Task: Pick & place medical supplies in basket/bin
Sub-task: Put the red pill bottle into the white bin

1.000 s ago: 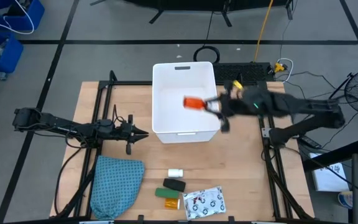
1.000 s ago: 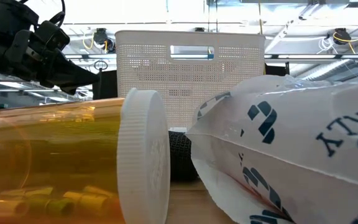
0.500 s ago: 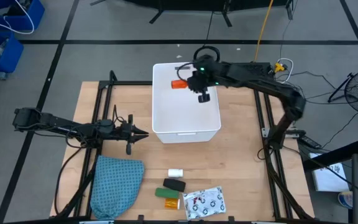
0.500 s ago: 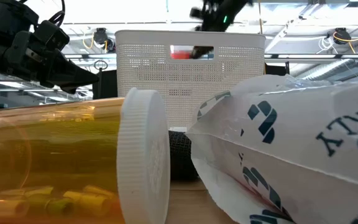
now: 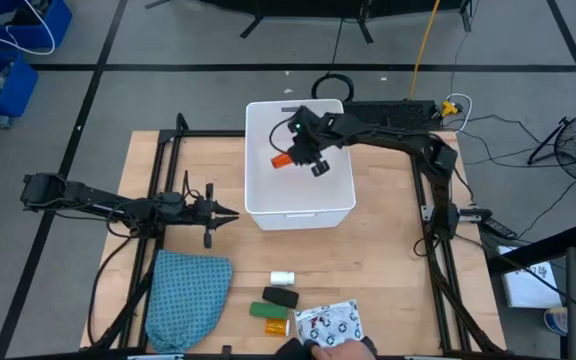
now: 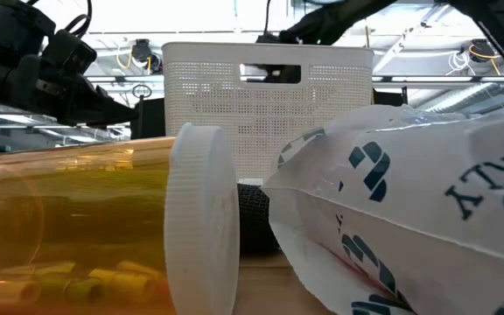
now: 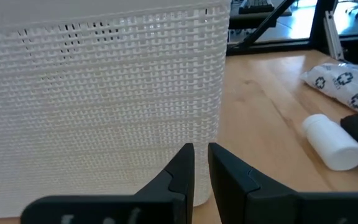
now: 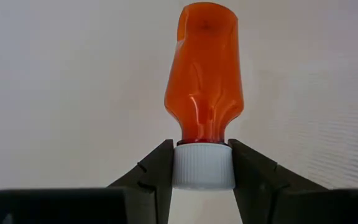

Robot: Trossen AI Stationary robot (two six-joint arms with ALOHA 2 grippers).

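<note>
The red bottle (image 5: 281,158) with its white cap sits in my right gripper (image 5: 301,152), over the inside of the white tub (image 5: 258,195). In the right wrist view the bottle (image 8: 205,74) sticks out ahead of the gripper (image 8: 202,150). My left gripper (image 5: 234,214) waits slightly open beside the tub's left near corner, its fingers (image 7: 182,168) facing the mesh wall (image 7: 104,93). On the near part of the table lie the white bottle (image 5: 283,277), black oblong (image 5: 280,296), green block (image 5: 265,310), orange vial (image 6: 68,227) and patterned packet (image 5: 328,323). My right gripper pinches the bottle's white cap (image 8: 202,167) between its two fingers, one on each side. The fingers come from the tub's right side, slanting down, and hold only the cap. The red body points away from the fingers toward the tub's left wall, held above the tub's floor.
A teal cloth (image 5: 186,298) lies at the near left of the table. A person's hand (image 5: 333,350) shows at the near edge, by the packet. Black rails (image 5: 163,160) run along the table's left and right sides. Bare wood lies right of the tub.
My right gripper carried the bottle from the tub's right rim over to the tub's far end, then back toward its middle and left. It stayed shut on the cap. A hand has come in at the near edge by the packet.
</note>
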